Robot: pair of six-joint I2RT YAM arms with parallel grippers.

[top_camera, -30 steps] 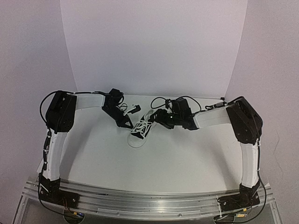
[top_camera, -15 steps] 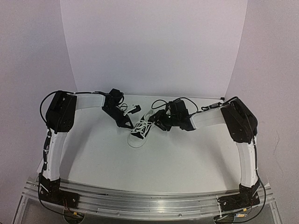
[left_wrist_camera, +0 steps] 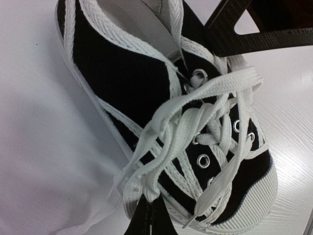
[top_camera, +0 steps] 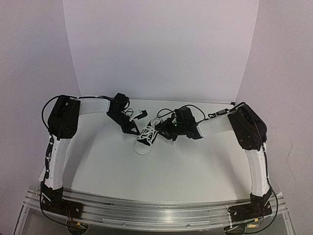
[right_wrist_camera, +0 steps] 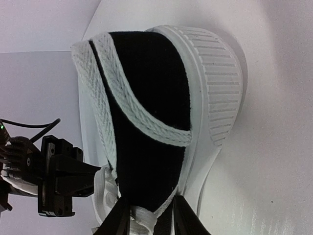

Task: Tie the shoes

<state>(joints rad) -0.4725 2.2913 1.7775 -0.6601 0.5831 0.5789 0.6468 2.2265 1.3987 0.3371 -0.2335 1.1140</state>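
The shoes show as one small black canvas sneaker (top_camera: 146, 136) with a white sole, lying mid-table between both grippers. My left gripper (top_camera: 134, 129) is at its left side. In the left wrist view the sneaker (left_wrist_camera: 122, 73) fills the frame and the left gripper (left_wrist_camera: 149, 215) is shut on a loop of white lace (left_wrist_camera: 146, 188). My right gripper (top_camera: 164, 129) is at the shoe's right. In the right wrist view its fingers (right_wrist_camera: 115, 220) straddle a bit of lace (right_wrist_camera: 144, 220) and the black upper (right_wrist_camera: 146, 98), jaws still apart.
A rounded white toe cap forms the front of the shoe. White backdrop walls close off the back and sides. An aluminium rail (top_camera: 156, 210) with both arm bases runs along the near edge. Black cables (top_camera: 168, 105) trail behind the right wrist.
My right gripper has moved left onto the shoe and its jaws have narrowed markedly. The left gripper and the shoe have stayed put.
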